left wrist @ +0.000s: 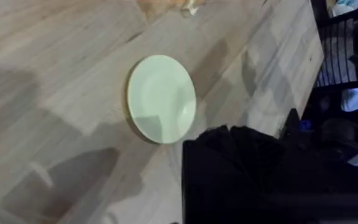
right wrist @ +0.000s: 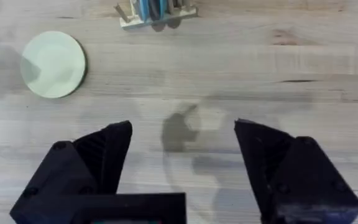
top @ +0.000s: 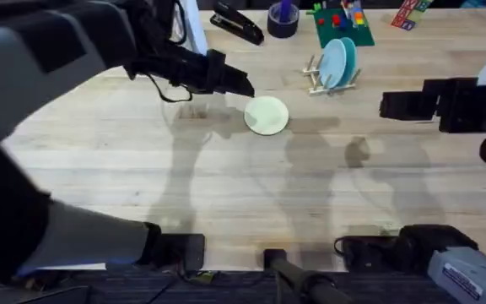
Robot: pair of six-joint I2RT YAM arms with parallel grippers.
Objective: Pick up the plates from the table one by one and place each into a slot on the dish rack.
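While a white label sits on the grey unit (top: 462, 272) at the near right edge of the desk (top: 226, 181), its print is too small to read, and no other writing can be made out. One pale yellow-cream plate (top: 267, 115) lies flat on the bare planks, round, plain and unmarked, with a shallow raised rim; it is seen again from the left wrist (left wrist: 161, 98) and from the right wrist (right wrist: 53, 64). A light blue plate (top: 334, 62) and a teal one stand upright on edge in the dish rack (top: 331, 81), a small pale wooden frame of thin dowels set near the far side of the desk, just in front of a green board (top: 342, 25) carrying coloured blocks. The cream plate lies near the rack, to its left and closer to the arm bases, not touching it. The left tool (top: 245, 86) hangs just beside the cream plate's far left edge; its fingers are closed. The right tool (top: 384, 105) is well apart from all three plates, over bare wood on the right side; from its own wrist camera (right wrist: 183, 149) the two black fingers stand wide apart with nothing between them. A black stapler (top: 236, 24) and a dark round cup with a purple thing in it rest along the far edge.
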